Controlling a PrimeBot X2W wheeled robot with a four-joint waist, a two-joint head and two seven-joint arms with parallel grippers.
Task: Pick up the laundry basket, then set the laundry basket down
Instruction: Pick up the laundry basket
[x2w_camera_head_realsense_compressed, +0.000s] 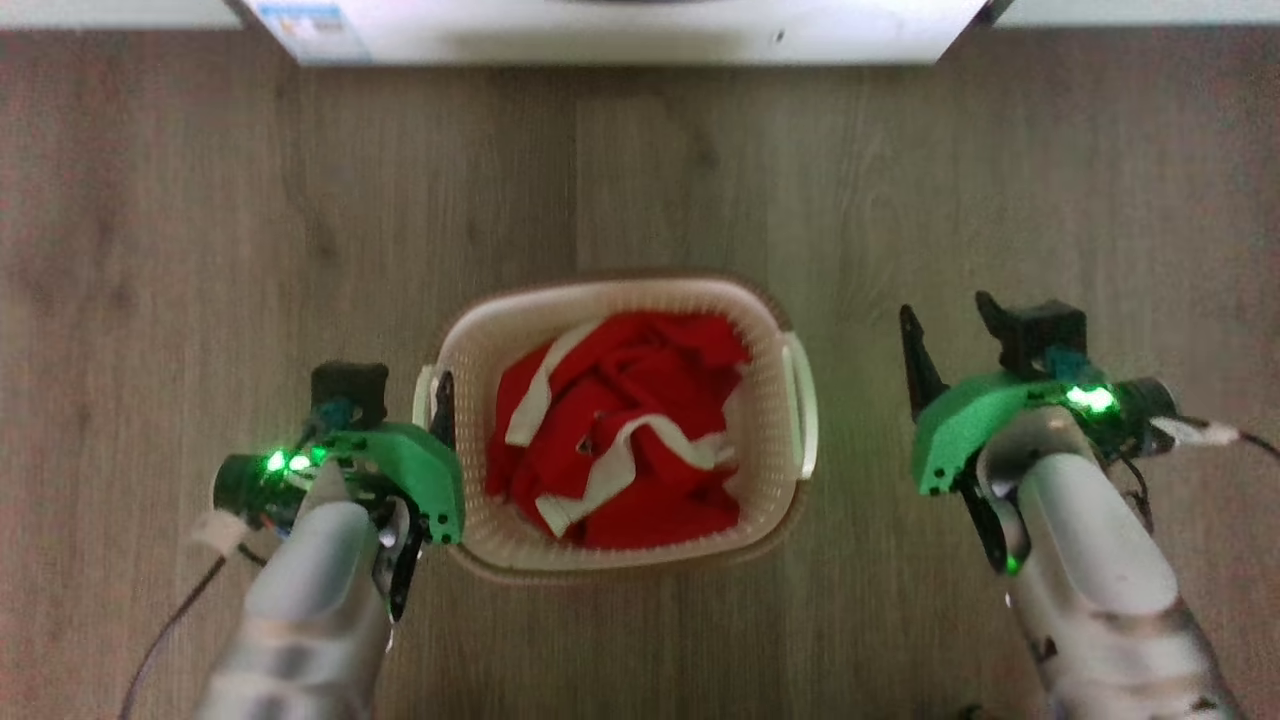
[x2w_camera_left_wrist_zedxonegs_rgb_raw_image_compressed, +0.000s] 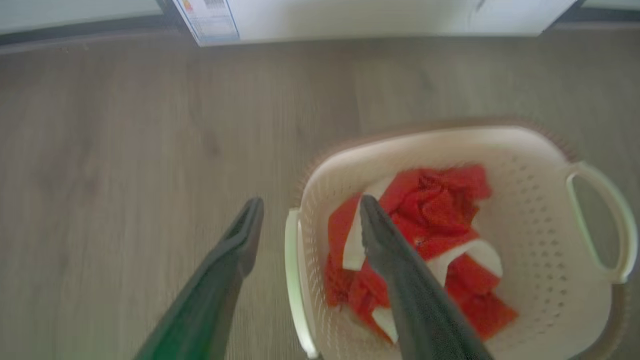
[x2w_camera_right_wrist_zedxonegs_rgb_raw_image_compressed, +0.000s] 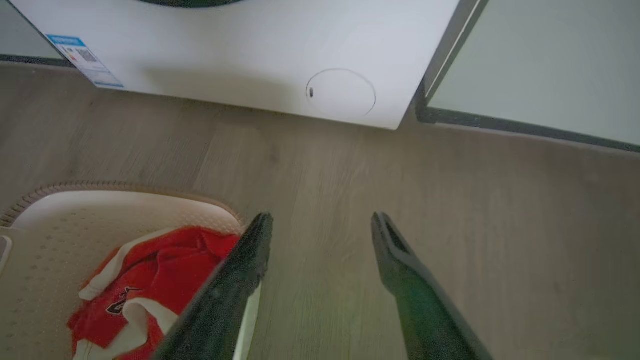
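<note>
- Head view: the laundry basket (x2w_camera_head_realsense_compressed: 600, 291) sits on the wooden floor (x2w_camera_head_realsense_compressed: 200, 250) in front of the washing machine (x2w_camera_head_realsense_compressed: 620, 30), with a red and white garment (x2w_camera_head_realsense_compressed: 620, 430) bundled inside.
- By my reading it is not yet lifted, so both the pick-up and the set-down are left to do.
- The left hand (x2w_camera_head_realsense_compressed: 428, 402) is low at the basket's left handle (x2w_camera_head_realsense_compressed: 423, 378), one dark finger lying right against it. Its pale forearm comes up from the lower left.
- The right hand (x2w_camera_head_realsense_compressed: 946, 325) is out to the right of the right handle (x2w_camera_head_realsense_compressed: 803, 400), with bare floor showing between them and its fingers pointing up the view.
- Left wrist view: the left hand (x2w_camera_left_wrist_zedxonegs_rgb_raw_image_compressed: 310, 205) is spread wide and holds nothing.
- One finger is over the floor outside the basket (x2w_camera_left_wrist_zedxonegs_rgb_raw_image_compressed: 525, 200) and the other over the garment (x2w_camera_left_wrist_zedxonegs_rgb_raw_image_compressed: 440, 200), so the near handle (x2w_camera_left_wrist_zedxonegs_rgb_raw_image_compressed: 292, 260) lies between them. Whether either finger touches it I cannot tell.
- Right wrist view: the right hand (x2w_camera_right_wrist_zedxonegs_rgb_raw_image_compressed: 321, 220) is also spread wide and empty.
- Its inner finger crosses over the basket (x2w_camera_right_wrist_zedxonegs_rgb_raw_image_compressed: 100, 210) edge, where a strip of the white handle (x2w_camera_right_wrist_zedxonegs_rgb_raw_image_compressed: 250, 315) shows. The outer finger is over bare floor, and the handle is not clearly between them.
- Judged from this, the left hand is placed to close on its handle, while the right hand needs to come in closer first.
</note>
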